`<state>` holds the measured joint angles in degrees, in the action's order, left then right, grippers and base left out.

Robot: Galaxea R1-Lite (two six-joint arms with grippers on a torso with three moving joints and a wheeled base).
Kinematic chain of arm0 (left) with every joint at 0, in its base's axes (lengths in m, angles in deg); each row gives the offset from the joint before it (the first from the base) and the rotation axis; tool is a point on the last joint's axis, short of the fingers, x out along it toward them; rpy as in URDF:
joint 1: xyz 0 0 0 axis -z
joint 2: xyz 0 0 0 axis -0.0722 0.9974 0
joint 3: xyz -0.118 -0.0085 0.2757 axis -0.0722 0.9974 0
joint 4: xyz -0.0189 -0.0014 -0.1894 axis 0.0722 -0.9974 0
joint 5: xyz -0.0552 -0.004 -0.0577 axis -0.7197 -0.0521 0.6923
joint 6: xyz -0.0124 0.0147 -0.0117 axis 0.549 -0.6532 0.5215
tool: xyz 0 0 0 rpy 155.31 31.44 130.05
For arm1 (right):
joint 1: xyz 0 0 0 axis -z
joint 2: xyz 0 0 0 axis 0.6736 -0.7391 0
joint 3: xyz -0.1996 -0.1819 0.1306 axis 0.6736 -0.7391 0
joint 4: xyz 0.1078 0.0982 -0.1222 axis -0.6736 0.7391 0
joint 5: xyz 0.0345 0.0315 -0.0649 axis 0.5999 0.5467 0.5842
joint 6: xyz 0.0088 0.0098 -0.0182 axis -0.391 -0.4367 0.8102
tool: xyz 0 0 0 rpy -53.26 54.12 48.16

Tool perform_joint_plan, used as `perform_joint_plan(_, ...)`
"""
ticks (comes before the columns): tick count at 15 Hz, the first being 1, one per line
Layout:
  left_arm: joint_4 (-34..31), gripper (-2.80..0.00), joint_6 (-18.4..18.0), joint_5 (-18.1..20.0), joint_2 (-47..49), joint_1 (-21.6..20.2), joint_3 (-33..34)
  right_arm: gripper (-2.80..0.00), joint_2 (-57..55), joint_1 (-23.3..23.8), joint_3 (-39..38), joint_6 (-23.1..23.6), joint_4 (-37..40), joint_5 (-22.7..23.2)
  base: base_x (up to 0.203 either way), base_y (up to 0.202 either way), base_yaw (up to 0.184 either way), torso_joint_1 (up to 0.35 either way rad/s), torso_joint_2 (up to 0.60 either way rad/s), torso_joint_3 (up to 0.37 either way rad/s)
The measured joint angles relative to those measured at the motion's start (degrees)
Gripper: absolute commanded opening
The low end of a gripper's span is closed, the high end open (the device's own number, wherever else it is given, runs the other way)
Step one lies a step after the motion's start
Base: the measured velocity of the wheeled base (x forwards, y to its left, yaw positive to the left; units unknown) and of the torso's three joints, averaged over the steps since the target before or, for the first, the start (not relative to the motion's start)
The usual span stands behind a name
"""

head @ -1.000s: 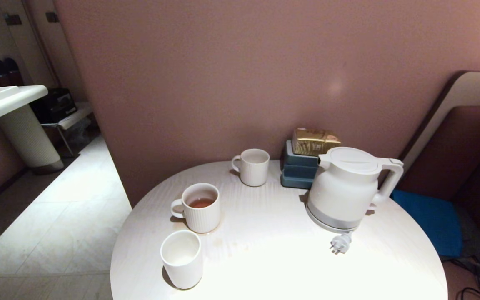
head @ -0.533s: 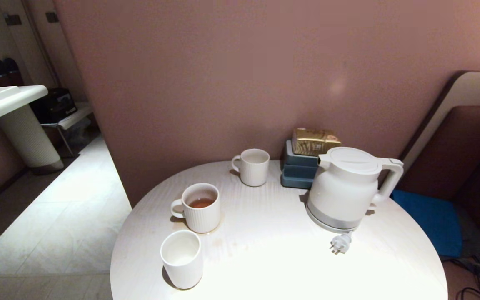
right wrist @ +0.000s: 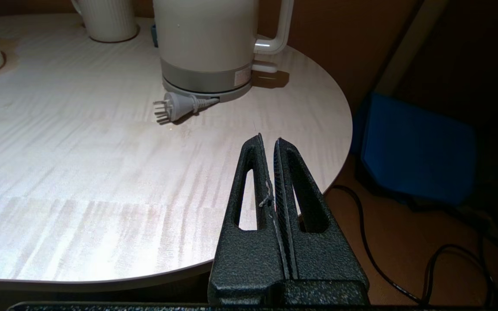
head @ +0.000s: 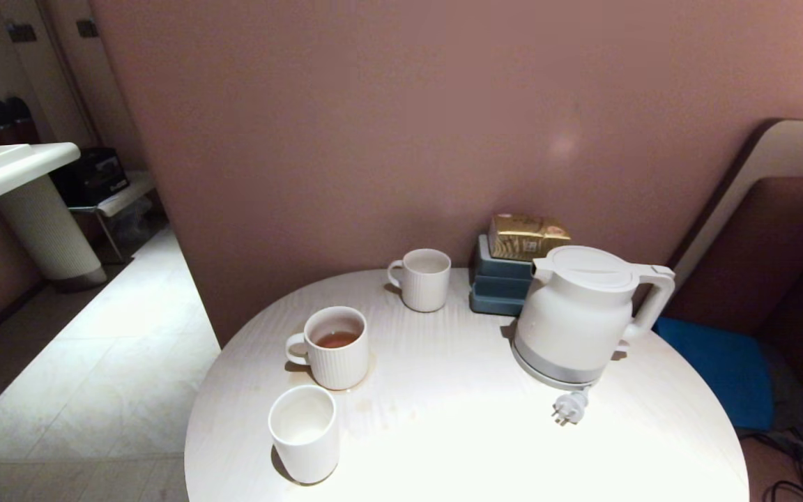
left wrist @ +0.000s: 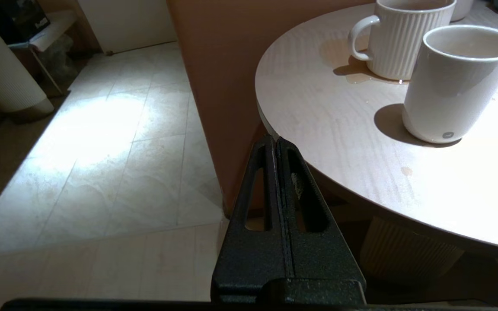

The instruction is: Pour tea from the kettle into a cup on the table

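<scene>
standing upright on the table [head: 457, 446], the kettle [head: 576, 314] aims its spout left, both grippers' jaws closed, empty.

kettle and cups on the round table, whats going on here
Nothing is being handled right now. The white electric kettle stands upright on the round table, lid on, its plug lying loose beside it. The plain handleless cup near the front edge looks empty; a ribbed mug behind it holds some tea. The left gripper and right gripper are shut and empty, off the table's edge.
</scene>
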<state>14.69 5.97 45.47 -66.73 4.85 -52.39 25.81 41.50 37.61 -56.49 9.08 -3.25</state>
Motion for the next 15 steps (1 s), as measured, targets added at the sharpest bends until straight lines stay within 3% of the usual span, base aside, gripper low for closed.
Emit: perform_joint_plan(15, 0.0, -2.80, 0.5, 0.0, 0.0, 0.0, 0.0, -2.80, 0.0, 0.0, 0.0, -0.1, 0.0, -0.1, 0.000, 0.000, 0.000, 0.000, 0.00, 0.000)
